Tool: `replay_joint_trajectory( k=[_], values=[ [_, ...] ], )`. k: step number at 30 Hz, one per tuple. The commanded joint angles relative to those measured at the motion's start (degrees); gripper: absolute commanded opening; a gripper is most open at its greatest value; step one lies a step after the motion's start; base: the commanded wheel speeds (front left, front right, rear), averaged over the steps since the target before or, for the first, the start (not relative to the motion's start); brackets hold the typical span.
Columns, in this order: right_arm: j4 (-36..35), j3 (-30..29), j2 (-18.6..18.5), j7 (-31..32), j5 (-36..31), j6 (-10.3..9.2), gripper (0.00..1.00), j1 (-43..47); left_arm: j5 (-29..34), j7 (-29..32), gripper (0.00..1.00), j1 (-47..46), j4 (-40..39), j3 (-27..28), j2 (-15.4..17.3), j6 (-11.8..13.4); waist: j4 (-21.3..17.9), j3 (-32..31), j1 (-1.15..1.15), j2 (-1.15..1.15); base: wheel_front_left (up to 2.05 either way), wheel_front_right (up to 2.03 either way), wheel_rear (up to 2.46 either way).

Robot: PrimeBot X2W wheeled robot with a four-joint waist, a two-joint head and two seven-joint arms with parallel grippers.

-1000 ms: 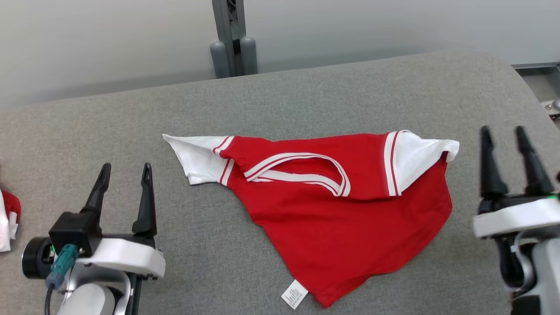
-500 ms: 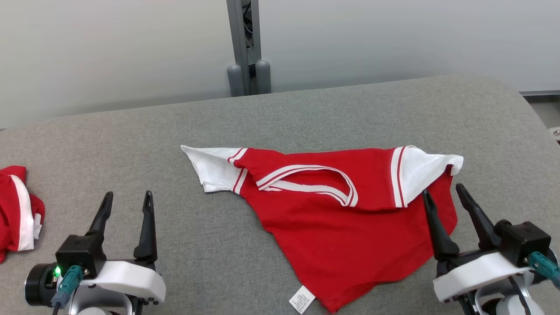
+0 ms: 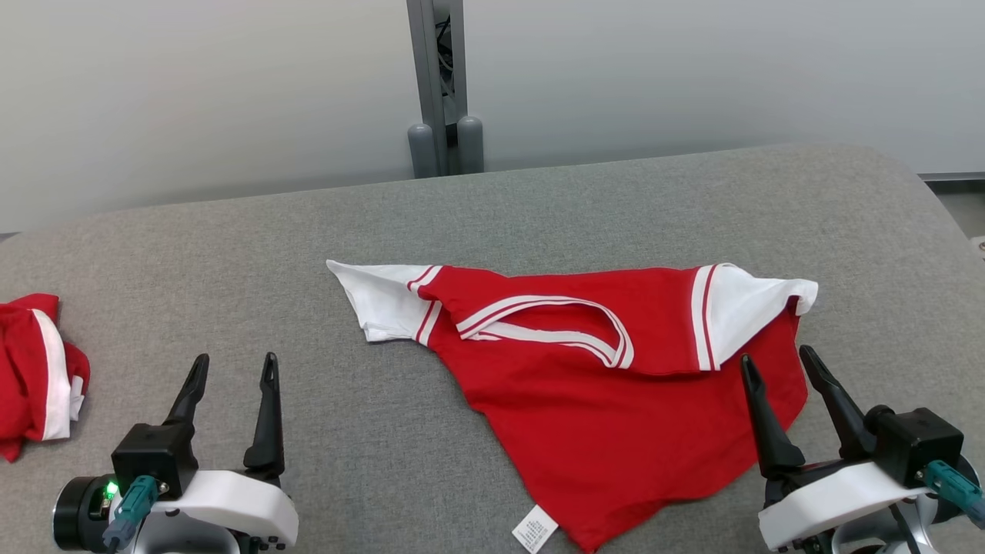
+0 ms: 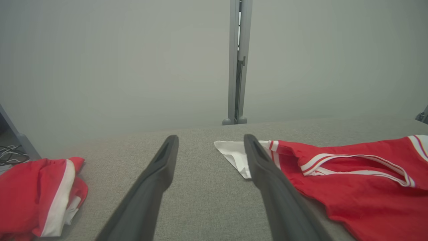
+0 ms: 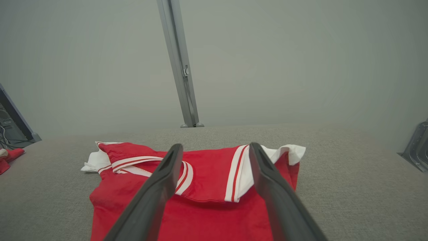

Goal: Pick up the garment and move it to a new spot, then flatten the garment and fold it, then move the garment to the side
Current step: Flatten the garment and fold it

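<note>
Firstly, table [image 3: 385, 223]: grey fabric top, rounded at its far right corner, with a pale wall [image 3: 192, 92] behind it.
garment [image 3: 608, 415]: red with white sleeves; lay on the table a little right of centre. It was not flat: its far part was folded over toward the near side, and the red body narrowed to a point at the near edge.
neckline [image 3: 554, 323]: white trim with a red stripe, facing up, close to the far edge of the garment.
left sleeve [image 3: 377, 296]: white, spread flat on the table at the far left end of the garment.
right sleeve [image 3: 750, 304]: white, lying partly over the red body at the far right end.
care tag [image 3: 535, 529]: white, resting on the table just left of the near point.
left gripper [image 3: 235, 358]: jaws spread wide, nothing between them. It stood over bare table at the near left, apart from the garment, fingers pointing far. In the left wrist view the left sleeve showed just past its right finger.
right gripper [image 3: 776, 355]: jaws spread wide, nothing gripped. It stood at the near right, with the fingertips [image 3: 745, 362] over the right edge of the red body in the head view; whether they touched the cloth could not be told.
second garment [image 3: 35, 377]: red and white, bunched up at the left edge of the table, well apart from the garment.
post [image 3: 439, 77]: grey upright, behind the far edge near the middle.
</note>
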Motion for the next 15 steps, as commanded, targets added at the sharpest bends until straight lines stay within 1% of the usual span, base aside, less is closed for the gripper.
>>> replay_joint_trajectory(
  k=[1, 10, 13, 15],
  values=[
    [-0.1, -0.3, 0.0, 0.1, -0.3, 0.03, 1.0, 0.2, 0.4, 0.1, 1.0, -0.1, -0.1, 0.0, 0.0, 0.2, 0.1, 0.0, 0.0, 0.0, 0.0, 0.0, 0.0],
    [0.0, 0.5, 0.2, 0.5, -0.2, 0.03, 1.0, -0.6, 0.1, 0.0, 1.0, -0.5, -0.1, -0.2, 0.0, 0.3, 0.3, 0.2, 0.0, 0.0, 0.0, 0.0, 0.0],
    [0.2, 2.5, -0.3, 1.2, -1.0, 0.03, 1.0, -1.2, 0.0, -0.1, 1.0, -1.3, -0.1, -0.4, 0.0, 0.0, 0.7, 0.6, 0.0, 0.0, 0.0, 0.0, 0.0],
    [0.7, 5.2, -1.2, 1.9, -1.1, 0.03, 1.0, -1.3, 0.1, -0.2, 1.0, -1.7, 0.1, -0.6, 0.0, -0.3, 1.1, 0.8, 0.0, 0.0, 0.0, 0.0, 0.0]
  ],
)
